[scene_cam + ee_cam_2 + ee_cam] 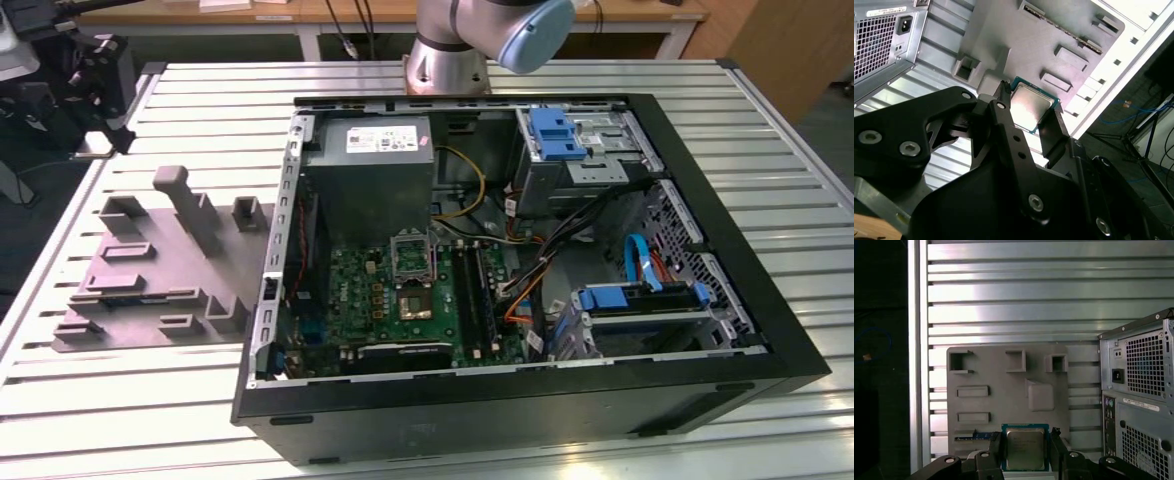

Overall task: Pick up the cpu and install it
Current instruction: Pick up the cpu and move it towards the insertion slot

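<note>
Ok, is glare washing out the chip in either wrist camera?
Second wrist view: a pale sheen lies across the chip held in the gripper, and the table edge beyond is blown out white. First wrist view: the chip is evenly lit, no hot spot; bright bands lie on the table slats behind it.

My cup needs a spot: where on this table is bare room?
Bare slats of the ribbed metal table lie in the exterior view's lower left, beside the grey plastic fixture, and between that fixture and the arm's base. The open black computer case is crammed with boards and cables. The pincer grips the small silvery square cpu.
</note>
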You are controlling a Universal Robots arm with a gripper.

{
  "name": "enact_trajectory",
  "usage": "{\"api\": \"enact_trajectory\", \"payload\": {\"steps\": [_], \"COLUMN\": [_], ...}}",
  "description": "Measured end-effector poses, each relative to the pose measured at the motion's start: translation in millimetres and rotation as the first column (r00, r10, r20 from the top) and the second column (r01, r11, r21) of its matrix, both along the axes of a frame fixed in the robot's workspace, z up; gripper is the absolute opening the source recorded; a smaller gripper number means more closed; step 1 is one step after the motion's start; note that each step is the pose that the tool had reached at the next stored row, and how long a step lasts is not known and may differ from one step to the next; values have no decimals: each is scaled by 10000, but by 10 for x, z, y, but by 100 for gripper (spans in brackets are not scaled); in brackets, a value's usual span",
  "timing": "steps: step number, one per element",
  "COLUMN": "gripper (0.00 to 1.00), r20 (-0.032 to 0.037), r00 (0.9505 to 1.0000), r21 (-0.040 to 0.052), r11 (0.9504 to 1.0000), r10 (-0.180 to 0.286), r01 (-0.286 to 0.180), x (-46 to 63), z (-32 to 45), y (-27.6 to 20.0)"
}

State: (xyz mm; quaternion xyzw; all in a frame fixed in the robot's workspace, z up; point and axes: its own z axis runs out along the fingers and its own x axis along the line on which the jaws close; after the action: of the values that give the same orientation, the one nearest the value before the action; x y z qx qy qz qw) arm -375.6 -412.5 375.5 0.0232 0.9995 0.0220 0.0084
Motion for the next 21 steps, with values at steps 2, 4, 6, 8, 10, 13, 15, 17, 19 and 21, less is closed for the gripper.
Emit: {"api": "enact_trajectory", "payload": {"steps": [2, 4, 6, 8, 10, 13, 15, 17, 19, 21], "gripper": [47, 47, 47, 47, 47, 47, 47, 47, 47, 47], "r20": [0, 0, 0, 0, 0, -1, -1, -1, 0, 0], "r00": [10000, 10000, 10000, 10000, 10000, 10000, 10000, 10000, 10000, 10000], "r21": [0, 0, 0, 0, 0, -1, 0, 0, 0, 0], "r11": [10000, 10000, 10000, 10000, 10000, 10000, 10000, 10000, 10000, 10000], "r10": [0, 1, 0, 0, 0, 0, 0, 0, 1, 0], "r01": [0, -1, 0, 0, 0, 0, 0, 0, -1, 0], "x": [11, 25, 30, 35, 39, 43, 53, 55, 55, 56], "z": [0, 0, 0, 0, 0, 1, 0, 0, 0, 0], "y": [3, 4, 4, 4, 4, 4, 4, 4, 5, 5]}}
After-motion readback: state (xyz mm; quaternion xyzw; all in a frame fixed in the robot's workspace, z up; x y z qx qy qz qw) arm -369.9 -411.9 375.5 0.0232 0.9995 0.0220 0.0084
